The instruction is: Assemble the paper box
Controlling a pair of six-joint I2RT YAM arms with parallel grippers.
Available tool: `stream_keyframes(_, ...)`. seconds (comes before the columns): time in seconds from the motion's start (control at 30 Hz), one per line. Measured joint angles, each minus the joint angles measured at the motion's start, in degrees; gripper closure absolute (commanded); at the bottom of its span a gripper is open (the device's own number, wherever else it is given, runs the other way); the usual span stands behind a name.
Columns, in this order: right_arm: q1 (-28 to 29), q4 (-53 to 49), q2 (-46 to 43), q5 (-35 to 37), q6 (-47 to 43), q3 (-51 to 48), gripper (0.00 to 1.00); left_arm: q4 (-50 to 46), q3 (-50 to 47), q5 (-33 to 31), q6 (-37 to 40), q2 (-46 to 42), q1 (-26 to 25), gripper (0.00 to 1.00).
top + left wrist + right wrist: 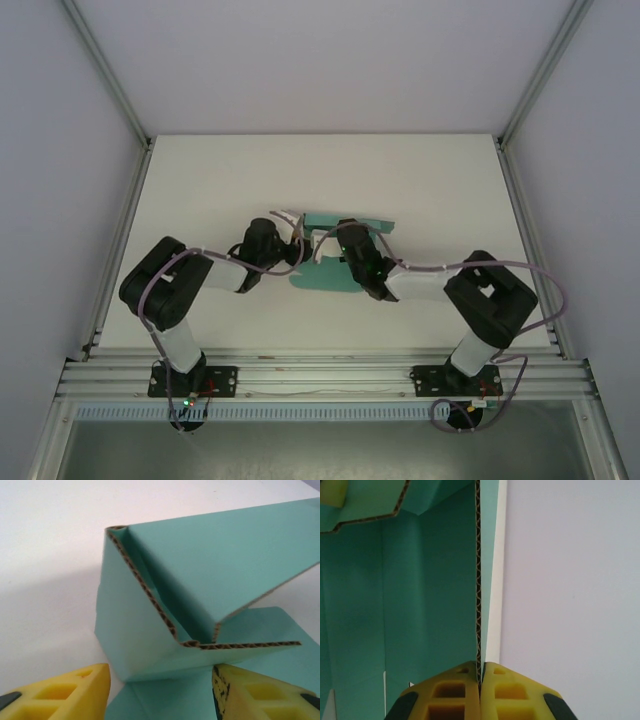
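Table (200,180): white, across the middle of the top view.
Paper box (318,278): teal corrugated card, partly folded, at frame centre between both arms.
Right gripper (481,672): jaws pinched on a card wall's edge.
Left gripper (160,680): jaws apart, either side of a folded corner.

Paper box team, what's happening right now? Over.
Right gripper: jaws shut on the paper box wall edge. Left gripper: jaws apart at a folded corner. Half-folded; nothing in the way.
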Motion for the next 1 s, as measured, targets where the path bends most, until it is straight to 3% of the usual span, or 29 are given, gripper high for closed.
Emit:
stream_keyframes(0.23, -2.4, -4.0, 0.0, -1.7, 2.7, 1.9, 1.0, 2.0, 1.1, 1.7, -0.1, 0.8, 0.0, 0.65)
stream_keyframes(0.63, -4.0, -4.9, -0.4, -3.4, 3.0, 2.5, 1.0, -1.9, 2.3, 1.0, -0.7, -0.4, 0.5, 0.59)
stream_keyframes(0.87, -4.6, -6.9, -1.5, -6.2, 2.7, 3.1, 1.0, -1.9, -0.1, 3.1, -3.1, -2.5, 7.6, 0.59)
stream_keyframes(1.0, -4.5, -10.4, -1.5, -7.1, 3.1, 5.2, 1.0, -3.9, -0.1, 4.6, -2.6, -2.5, 8.4, 0.57)
